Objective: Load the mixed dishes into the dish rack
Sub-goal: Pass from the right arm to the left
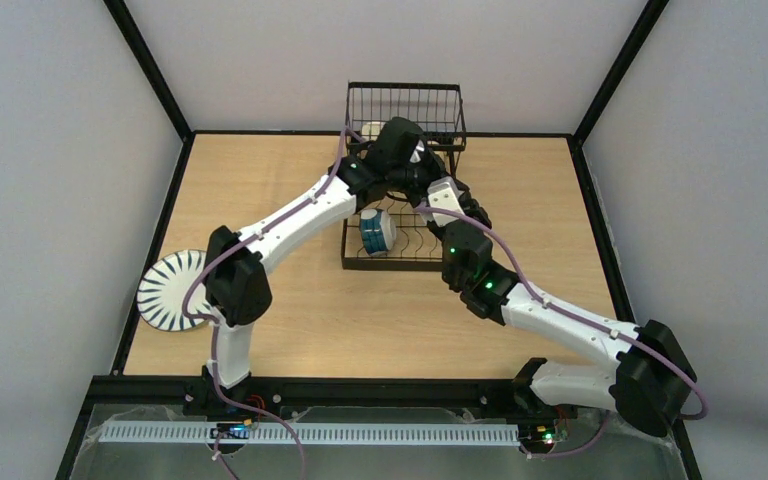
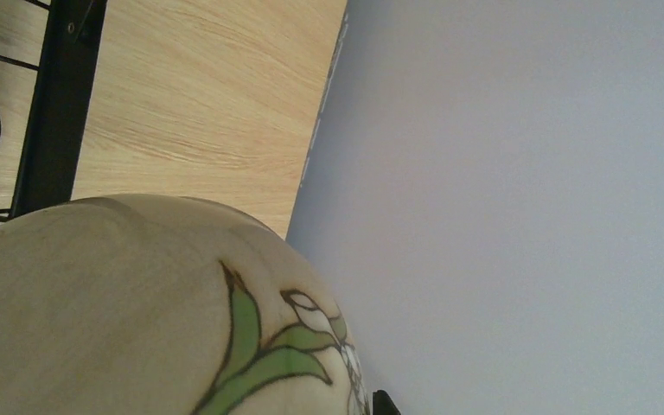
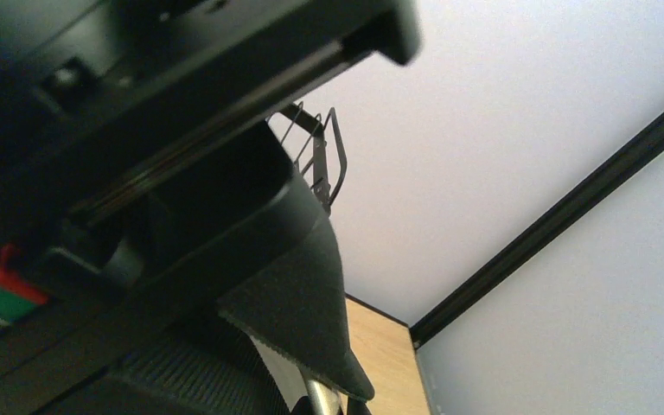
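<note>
Top external view: a blue-outside white bowl (image 1: pixel 377 232) stands in the black wire dish rack (image 1: pixel 405 105), in its lower slots. A dark-striped white plate (image 1: pixel 172 290) lies at the left edge of the worktop (image 1: pixel 290 330), not yet loaded. The left gripper (image 1: pixel 397 143) is close against a cream leaf-painted vessel (image 2: pixel 138 311), and I cannot tell whether it grips it. The right gripper (image 1: pixel 422 190) is closed, with nothing seen in it.

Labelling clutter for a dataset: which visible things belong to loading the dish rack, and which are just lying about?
Job: dish rack, blue bowl, striped plate, cream leaf-painted dish.
Lying about: white slotted strip at the near edge.
</note>
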You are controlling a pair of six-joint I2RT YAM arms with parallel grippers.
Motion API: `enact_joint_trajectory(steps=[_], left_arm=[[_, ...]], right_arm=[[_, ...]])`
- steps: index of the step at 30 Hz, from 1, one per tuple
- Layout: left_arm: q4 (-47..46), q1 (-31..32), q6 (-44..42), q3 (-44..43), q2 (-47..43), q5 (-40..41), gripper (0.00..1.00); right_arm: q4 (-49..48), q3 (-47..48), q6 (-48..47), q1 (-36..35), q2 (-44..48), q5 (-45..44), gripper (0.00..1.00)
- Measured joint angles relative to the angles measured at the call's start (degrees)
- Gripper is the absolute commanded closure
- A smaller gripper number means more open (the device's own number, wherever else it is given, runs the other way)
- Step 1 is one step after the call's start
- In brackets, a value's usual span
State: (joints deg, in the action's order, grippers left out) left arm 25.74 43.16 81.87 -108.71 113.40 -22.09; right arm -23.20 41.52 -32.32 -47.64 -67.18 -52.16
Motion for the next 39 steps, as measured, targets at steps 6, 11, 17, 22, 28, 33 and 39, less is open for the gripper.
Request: enact_joint_trajectory(steps=[6, 11, 17, 22, 28, 33, 39], left_arm=[[-0.4, 0.4, 1.2, -0.2, 1.2, 0.1, 0.98], [-0.7, 0.5, 1.2, -0.2, 1.5, -0.5, 0.98], [-1.5, 0.5, 1.0, 0.1, 1.5, -1.1, 0.98], [-5.1, 0.4, 1.3, 2.8, 1.1, -1.7, 0.98], [-7.1, 0.5, 1.1, 4.6, 0.9, -2.1, 0.98], [-9.9, 0.5, 0.6, 7.1, 0.1, -2.2, 0.98], [-18.6, 0.4, 0.8, 13.7, -2.1, -1.5, 0.98]], right_arm=[[3.5, -0.3, -2.3, 0.0, 0.7, -0.6, 1.00], [4.8, -0.4, -2.4, 0.0, 1.4, -0.5, 1.00], [5.1, -0.5, -2.6, 0.0, 1.9, -0.4, 1.00], [6.4, -0.4, -2.8, 0.1, 1.9, -0.6, 1.00], [9.5, 0.0, -0.6, 0.1, 1.9, -0.8, 0.96], [12.7, 1.0, 1.9, 0.1, 2.0, -0.9, 0.79], [16.9, 2.7, 8.0, -0.4, 3.5, 0.8, 0.67]])
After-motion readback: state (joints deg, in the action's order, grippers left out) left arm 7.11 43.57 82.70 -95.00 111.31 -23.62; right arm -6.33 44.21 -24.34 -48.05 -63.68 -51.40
